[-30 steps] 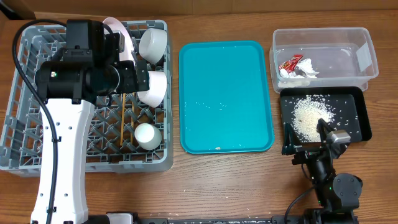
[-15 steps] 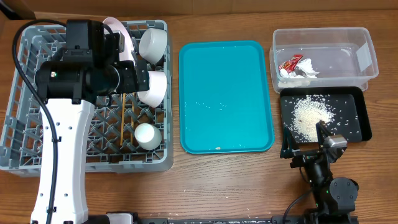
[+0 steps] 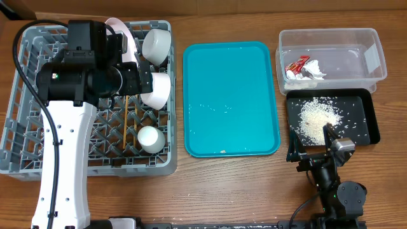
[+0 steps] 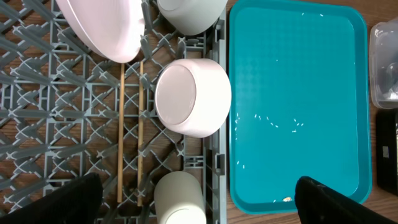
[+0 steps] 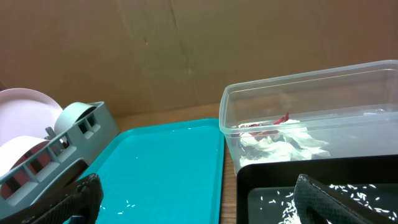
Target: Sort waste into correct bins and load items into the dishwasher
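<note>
- dish rack (image 3: 25,146), far left, holds plate (image 3: 121,28), two bowls (image 3: 157,44) (image 3: 158,89), cup (image 3: 151,138) and chopsticks (image 3: 127,124).
- left gripper (image 4: 199,182) hangs above them, jaws spread wide, empty.
- teal tray (image 3: 232,76) sits mid-table.
- clear tub (image 3: 375,44) holds wrapper (image 3: 297,65) and napkin (image 3: 311,73).
- black tray (image 3: 372,127), just beside it, holds rice (image 3: 315,121).
- right gripper (image 3: 313,141), at that tray's near edge, jaws wide apart, empty.

Rack (image 3: 89,166) L, serving tray (image 3: 232,76) mid, tub (image 3: 376,51) R.
Shallow tray (image 3: 372,124) sitting in front of tub, rice (image 3: 315,121) lying in it.

Left arm (image 3: 63,127) hides most of the plate (image 3: 121,27) overhead; cup (image 4: 179,198) cut off at left wrist view's bottom edge.
</note>
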